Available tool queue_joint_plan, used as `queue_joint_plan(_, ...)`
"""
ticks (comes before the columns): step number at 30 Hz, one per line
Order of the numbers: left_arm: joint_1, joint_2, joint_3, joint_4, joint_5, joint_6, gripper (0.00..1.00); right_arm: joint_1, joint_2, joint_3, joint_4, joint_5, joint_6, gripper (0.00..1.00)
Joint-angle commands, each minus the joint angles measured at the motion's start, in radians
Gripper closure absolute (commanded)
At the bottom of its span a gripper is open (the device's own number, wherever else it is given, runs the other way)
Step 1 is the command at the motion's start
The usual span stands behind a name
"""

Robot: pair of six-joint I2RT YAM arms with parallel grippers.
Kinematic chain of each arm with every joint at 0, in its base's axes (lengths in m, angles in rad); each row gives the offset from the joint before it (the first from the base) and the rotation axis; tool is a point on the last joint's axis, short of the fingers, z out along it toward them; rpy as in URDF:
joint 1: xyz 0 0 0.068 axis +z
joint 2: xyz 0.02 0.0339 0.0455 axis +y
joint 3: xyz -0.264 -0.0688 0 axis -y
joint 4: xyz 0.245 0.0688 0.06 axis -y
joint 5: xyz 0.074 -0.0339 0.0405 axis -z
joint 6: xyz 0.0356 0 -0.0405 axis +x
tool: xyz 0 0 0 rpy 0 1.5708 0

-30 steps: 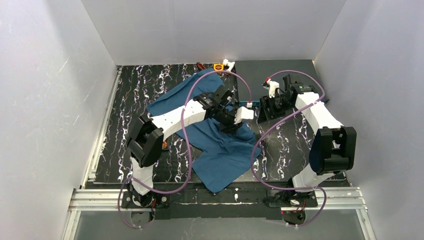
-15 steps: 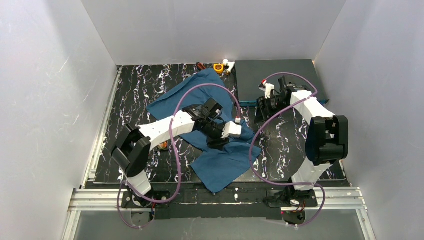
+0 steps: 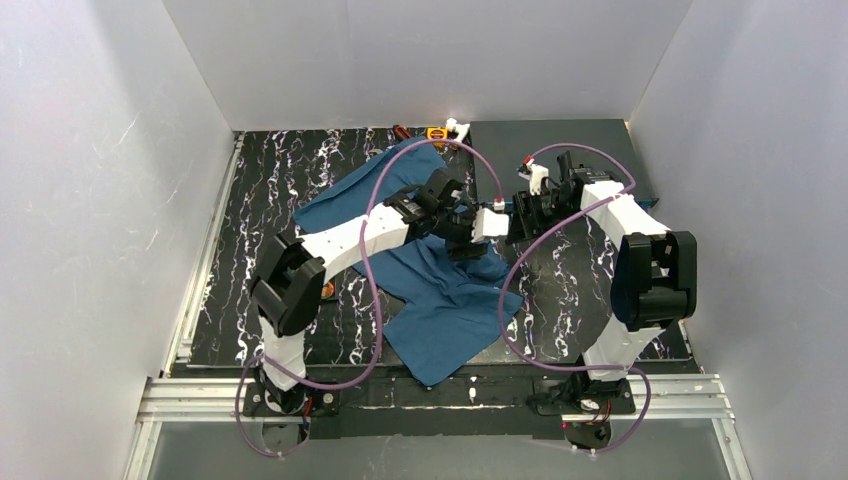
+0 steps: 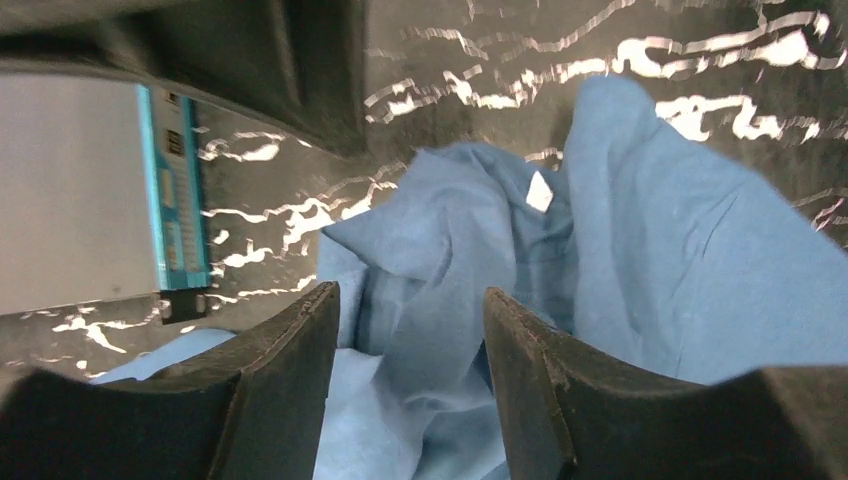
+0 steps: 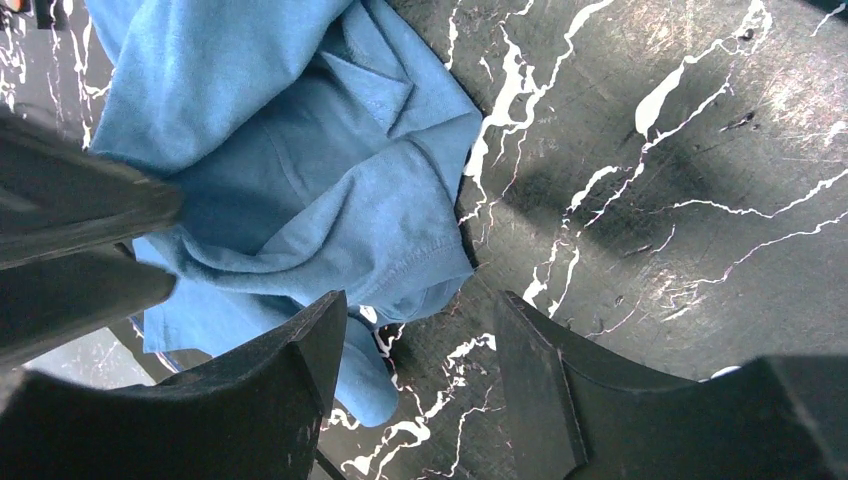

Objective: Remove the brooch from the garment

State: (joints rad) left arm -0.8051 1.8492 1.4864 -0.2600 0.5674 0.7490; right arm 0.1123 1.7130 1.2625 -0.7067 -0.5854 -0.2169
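**Both claws apart at the shirt's right edge**

The black white-veined table is bare on its left side. The left arm reaches from its near-left base out over the garment. The garment is a dark teal T-shirt, rumpled. It lies mid-table, from near the far edge down to the near edge, between the two arms.

The left gripper points down at the shirt's right part. In the left wrist view the left gripper has its fingers apart. Bunched folds of the garment rise in the gap and beyond it, but the fingers are not clamped on the cloth. There is a small pale spot on a fold; cannot tell what it is. A grey slab with a teal edge sits at the left of that view.

The right gripper is just beside the left one, at the shirt's right edge. In the right wrist view the right gripper also has its fingers apart, holding nothing. One finger is over the stitched hem of the garment, the other over bare table.

A dark grey mat lies in the far-right corner. Small orange and white bits sit at the far edge.
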Motion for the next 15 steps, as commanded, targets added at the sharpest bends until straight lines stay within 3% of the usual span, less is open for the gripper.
queue_joint_plan(1, 0.002, 0.04, 0.007, -0.112, 0.024, 0.148, 0.53, -0.003, 0.023, 0.034, 0.015, -0.009, -0.015, 0.36)
queue_joint_plan(5, 0.002, -0.01, -0.078, -0.169, 0.045, 0.177, 0.81, 0.004, 0.056, 0.05, 0.017, 0.001, -0.016, 0.36)
queue_joint_plan(8, 0.002, -0.06, -0.162, -0.174, 0.063, 0.2, 0.93, 0.016, 0.075, 0.052, 0.041, 0.012, -0.009, 0.36)
queue_joint_plan(15, 0.002, -0.096, -0.287, -0.155, 0.046, 0.264, 0.91, 0.083, 0.131, 0.05, 0.134, 0.017, 0.035, 0.36)
